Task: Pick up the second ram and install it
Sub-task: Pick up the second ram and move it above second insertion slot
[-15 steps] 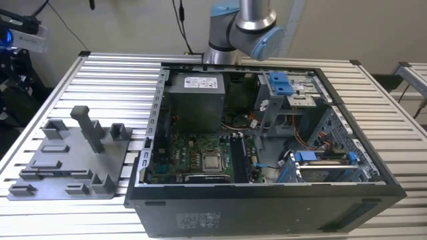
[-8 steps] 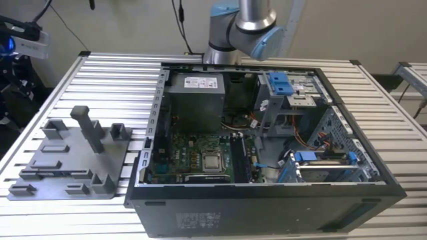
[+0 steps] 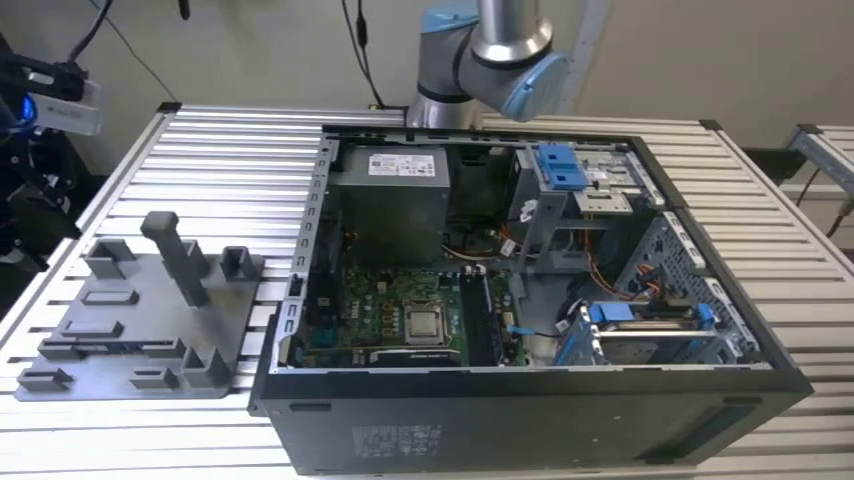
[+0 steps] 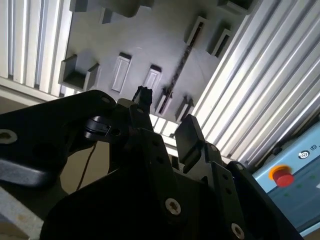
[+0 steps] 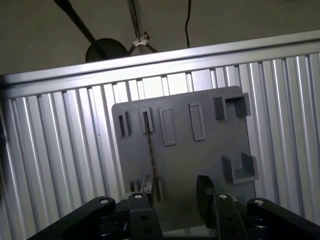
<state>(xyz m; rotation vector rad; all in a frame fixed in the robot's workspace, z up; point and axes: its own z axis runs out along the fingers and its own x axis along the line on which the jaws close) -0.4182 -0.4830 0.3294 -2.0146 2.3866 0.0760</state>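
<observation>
The second ram (image 5: 150,150) stands on its long edge in a slot of the grey tray (image 5: 210,160), seen from above as a thin dark strip. The second wrist view shows the same strip (image 4: 180,67) on the tray (image 4: 150,40). My gripper (image 5: 175,192) hangs well above the tray, open, with nothing between its two black fingers (image 5: 205,190). One end of the ram lies near the fingertips (image 4: 187,132) in both wrist views. In the exterior view the tray (image 3: 134,320) lies on the table at the exterior view's left.
An open computer case (image 3: 534,400) lies beside the tray, its motherboard (image 3: 400,320) and blue drive-bay clips (image 3: 567,170) exposed. The arm's base (image 3: 487,60) stands behind the case. The table (image 5: 60,150) is ribbed aluminium. A red stop button (image 4: 282,176) sits beyond the table's edge.
</observation>
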